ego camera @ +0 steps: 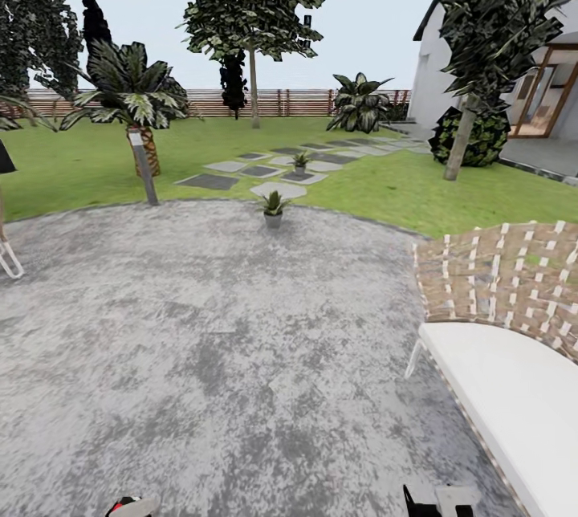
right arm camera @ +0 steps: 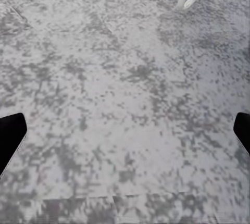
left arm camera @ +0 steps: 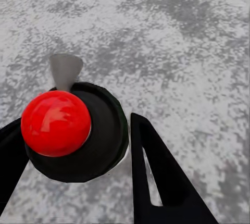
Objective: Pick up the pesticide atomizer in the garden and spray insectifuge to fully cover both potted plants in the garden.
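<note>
In the left wrist view my left gripper is shut on the pesticide atomizer, seen from above. It shows a red knob, a dark round top and a pale grey nozzle, with a black finger on each side. A bit of its red peeks in at the bottom edge of the head view. One potted plant stands at the far rim of the round grey paved patch. The second potted plant sits further off among the stepping stones. My right gripper hangs open over bare paving.
A bench with a woven back and white cushion stands close on the right. A grey post and a scaly-trunked palm are at the left rim. A white chair leg is at the far left. Lawn, fence and house lie beyond.
</note>
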Motion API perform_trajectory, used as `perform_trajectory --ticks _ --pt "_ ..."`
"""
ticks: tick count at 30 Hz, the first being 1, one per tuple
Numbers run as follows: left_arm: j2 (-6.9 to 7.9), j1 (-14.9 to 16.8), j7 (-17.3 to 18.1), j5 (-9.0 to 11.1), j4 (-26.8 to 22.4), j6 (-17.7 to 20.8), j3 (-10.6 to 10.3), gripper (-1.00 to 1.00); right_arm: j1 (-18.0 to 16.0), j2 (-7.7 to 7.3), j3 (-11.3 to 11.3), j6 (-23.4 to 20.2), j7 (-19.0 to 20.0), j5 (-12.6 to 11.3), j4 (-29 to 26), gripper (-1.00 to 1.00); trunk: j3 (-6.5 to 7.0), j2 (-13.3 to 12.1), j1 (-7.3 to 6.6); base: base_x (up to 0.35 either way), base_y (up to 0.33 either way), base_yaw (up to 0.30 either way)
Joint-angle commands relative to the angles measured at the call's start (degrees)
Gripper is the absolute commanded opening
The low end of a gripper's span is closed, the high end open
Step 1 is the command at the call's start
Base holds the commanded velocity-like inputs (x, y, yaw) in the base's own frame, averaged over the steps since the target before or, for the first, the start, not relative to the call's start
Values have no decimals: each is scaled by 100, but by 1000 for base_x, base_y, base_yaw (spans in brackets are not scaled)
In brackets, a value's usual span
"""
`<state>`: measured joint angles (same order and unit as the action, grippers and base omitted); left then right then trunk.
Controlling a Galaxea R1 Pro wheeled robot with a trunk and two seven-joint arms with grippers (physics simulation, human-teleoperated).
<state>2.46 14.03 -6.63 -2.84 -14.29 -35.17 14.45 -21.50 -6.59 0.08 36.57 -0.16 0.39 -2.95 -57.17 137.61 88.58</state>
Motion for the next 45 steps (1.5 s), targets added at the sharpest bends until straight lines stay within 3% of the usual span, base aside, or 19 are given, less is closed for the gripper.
perform_trajectory --ticks 1,27,45 --pt "0 4 -41 -33 5 -17 -4 -100 -3 -1 1 17 -2 4 5 100 -5 2 2 337 0 0" --pt "0 4 -41 -33 5 -17 -4 -100 -3 -1 1 17 -2 4 5 100 -5 2 2 337 0 0" --pt "0 4 -39 -33 5 -17 -4 -100 -3 -23 -8 24 -10 -4 5 100 -5 2 2 337 0 95"
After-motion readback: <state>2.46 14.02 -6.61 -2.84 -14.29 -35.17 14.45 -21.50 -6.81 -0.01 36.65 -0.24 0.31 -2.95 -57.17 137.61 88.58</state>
